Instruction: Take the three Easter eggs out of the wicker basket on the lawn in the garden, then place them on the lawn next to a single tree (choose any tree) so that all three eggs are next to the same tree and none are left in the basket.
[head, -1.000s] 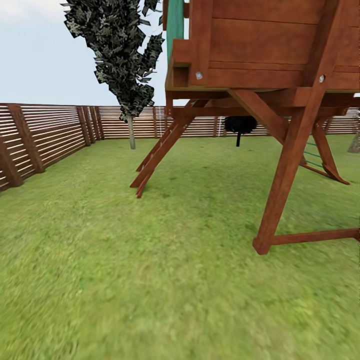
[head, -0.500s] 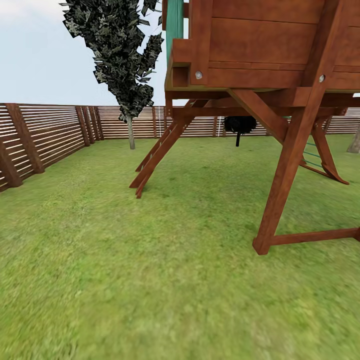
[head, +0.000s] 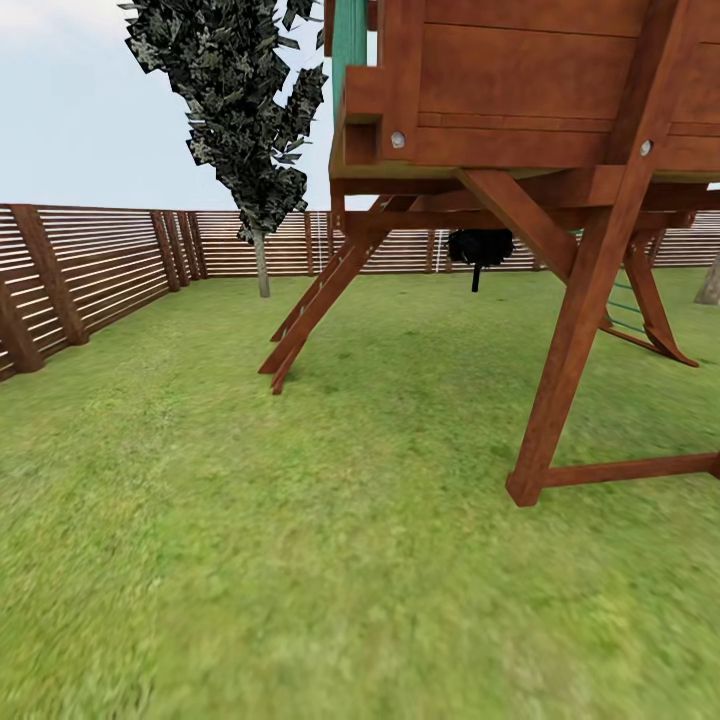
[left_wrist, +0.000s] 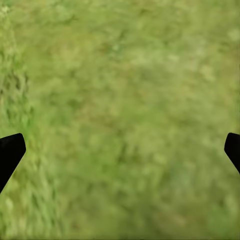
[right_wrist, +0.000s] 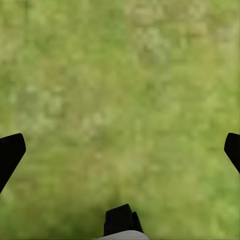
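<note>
I'm looking across the lawn (head: 250, 560) from the head camera, and the grass is running from right under me out to a brown slatted wooden fence (head: 90, 270) along the far and left sides. A big red-brown wooden play tower (head: 520, 120) is standing to the right; its nearest slanted leg (head: 575, 330) is planted in the grass with a low crossbar going off to the right. A ladder-like brace (head: 315, 310) is leaning down from the tower's left edge to the grass. A teal panel (head: 350, 40) is showing at the tower's upper left corner. Left of the tower, near the far fence, a thin-stemmed dark leafy tree (head: 245, 110) is standing. A small dark round-topped tree is standing near the far fence, seen under the tower. A bit of grey trunk (head: 710, 285) is peeking in right of the tower.

Left gripper (left_wrist: 120, 150) fingers (left_wrist: 10, 152) are spread wide, holding nothing, blurry lawn beneath. Right gripper (right_wrist: 120, 150) fingers (right_wrist: 10, 152) are also spread wide and empty over grass.
</note>
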